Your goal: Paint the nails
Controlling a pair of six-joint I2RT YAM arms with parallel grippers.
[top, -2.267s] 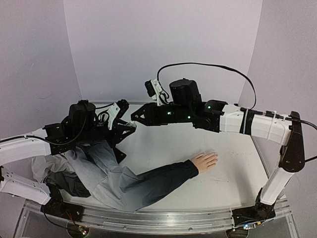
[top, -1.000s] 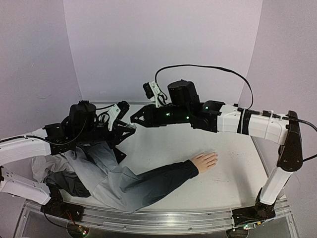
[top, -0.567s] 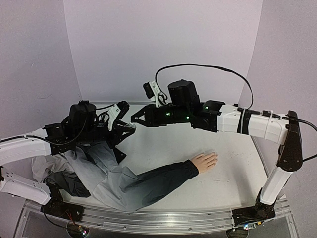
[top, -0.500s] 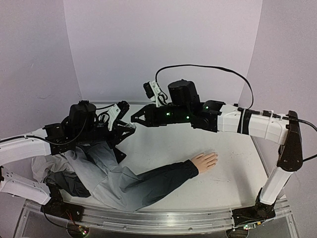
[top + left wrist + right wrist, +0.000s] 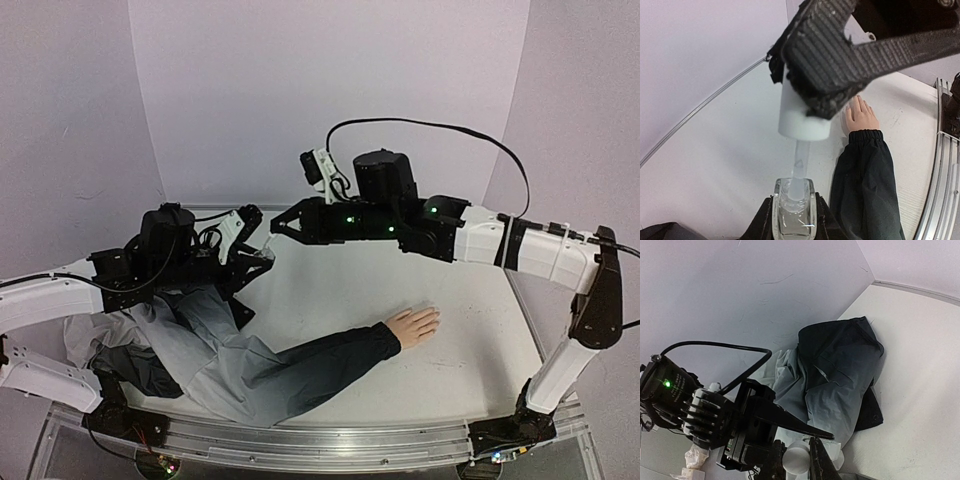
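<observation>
The pale mannequin hand (image 5: 413,326) lies flat on the white table at a dark sleeve's (image 5: 320,362) end, and its tiny nails are at the fingertips (image 5: 434,316). It also shows in the left wrist view (image 5: 859,114). My left gripper (image 5: 260,257) is shut on a clear glass bottle (image 5: 794,214), held upright. My right gripper (image 5: 281,224) is shut on the white cap (image 5: 804,114) right above the bottle. The pale brush stem (image 5: 800,165) hangs from the cap into the bottle's neck. The right wrist view shows the cap (image 5: 796,461) between my right fingers.
A crumpled grey and dark jacket (image 5: 175,345) covers the table's left side under my left arm. A metal rail (image 5: 330,445) runs along the near edge. The lilac back wall stands close behind both grippers.
My right gripper has risen and moved slightly right, lifting the white cap off the bottle. The left arm, the bottle and the mannequin hand have stayed still.
</observation>
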